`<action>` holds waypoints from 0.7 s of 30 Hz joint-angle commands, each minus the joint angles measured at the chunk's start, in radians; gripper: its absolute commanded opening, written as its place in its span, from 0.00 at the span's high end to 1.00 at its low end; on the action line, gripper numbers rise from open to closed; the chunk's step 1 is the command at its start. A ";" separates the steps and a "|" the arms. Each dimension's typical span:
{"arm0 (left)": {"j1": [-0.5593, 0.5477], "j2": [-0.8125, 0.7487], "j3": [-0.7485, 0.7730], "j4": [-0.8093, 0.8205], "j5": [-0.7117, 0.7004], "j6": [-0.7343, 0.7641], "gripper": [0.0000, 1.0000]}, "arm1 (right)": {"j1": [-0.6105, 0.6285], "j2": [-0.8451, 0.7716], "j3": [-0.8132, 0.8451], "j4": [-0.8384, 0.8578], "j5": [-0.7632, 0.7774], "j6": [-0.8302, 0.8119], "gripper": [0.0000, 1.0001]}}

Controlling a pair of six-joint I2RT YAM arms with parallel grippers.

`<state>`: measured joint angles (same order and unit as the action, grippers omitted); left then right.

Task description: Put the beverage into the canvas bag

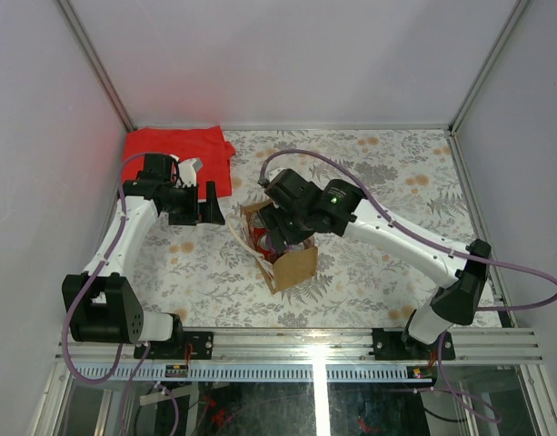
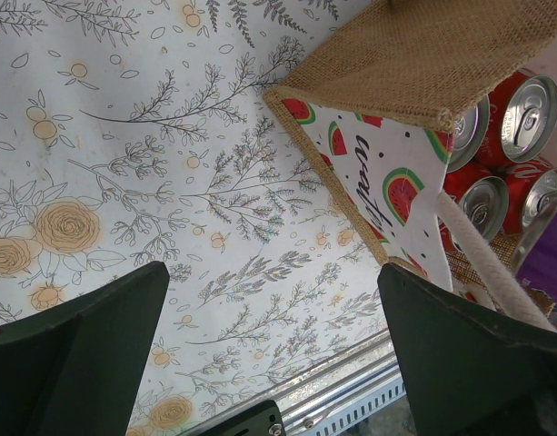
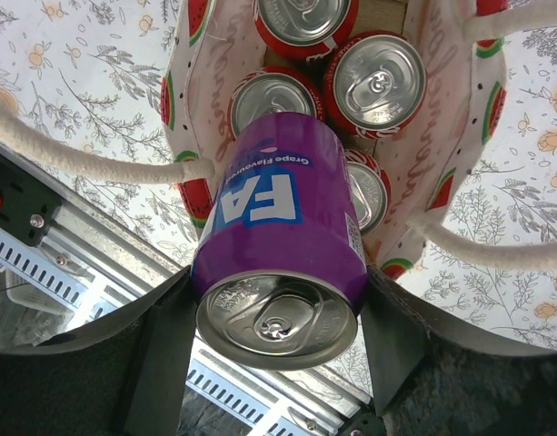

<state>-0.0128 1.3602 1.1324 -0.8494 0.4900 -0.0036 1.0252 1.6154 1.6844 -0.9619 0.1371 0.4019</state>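
The beverage is a purple grape soda can (image 3: 278,200). My right gripper (image 3: 278,313) is shut on it, a finger on each side near its top. The can hangs tilted over the open mouth of the canvas bag (image 3: 198,86), its lower end just inside the rim. Several red cans (image 3: 378,82) stand in the bag. From above, the tan bag (image 1: 296,265) sits mid-table with the right gripper (image 1: 283,232) over it. My left gripper (image 2: 271,272) is open and empty over the floral cloth, left of the bag (image 2: 423,54).
The bag's cream rope handles (image 3: 69,150) (image 3: 496,245) spread out to both sides of the can. A folded red cloth (image 1: 178,150) lies at the back left. The metal rail (image 1: 314,345) runs along the table's near edge.
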 commanded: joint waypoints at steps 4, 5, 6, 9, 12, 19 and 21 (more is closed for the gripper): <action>-0.006 -0.004 -0.018 0.027 0.024 0.001 0.00 | 0.036 0.026 0.077 -0.027 -0.024 -0.003 1.00; -0.007 -0.003 -0.020 0.028 0.023 0.002 0.00 | 0.041 0.031 0.081 -0.036 -0.026 -0.005 1.00; -0.007 -0.002 -0.019 0.028 0.023 0.003 0.00 | 0.048 0.035 0.083 -0.049 -0.030 -0.006 1.00; -0.008 0.000 -0.020 0.031 0.025 0.002 0.00 | 0.062 0.038 0.080 -0.069 -0.033 0.002 1.00; -0.007 0.004 -0.022 0.035 0.027 0.002 0.00 | 0.075 0.031 0.072 -0.080 -0.030 0.012 1.00; -0.006 0.012 -0.023 0.039 0.029 0.000 0.00 | 0.090 0.020 0.071 -0.108 -0.023 0.026 1.00; -0.006 0.012 -0.025 0.041 0.032 -0.003 0.00 | 0.089 0.026 0.069 -0.119 -0.019 0.025 1.00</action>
<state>-0.0128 1.3636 1.1191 -0.8452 0.4946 -0.0036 1.0977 1.6718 1.7046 -1.0443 0.1234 0.4187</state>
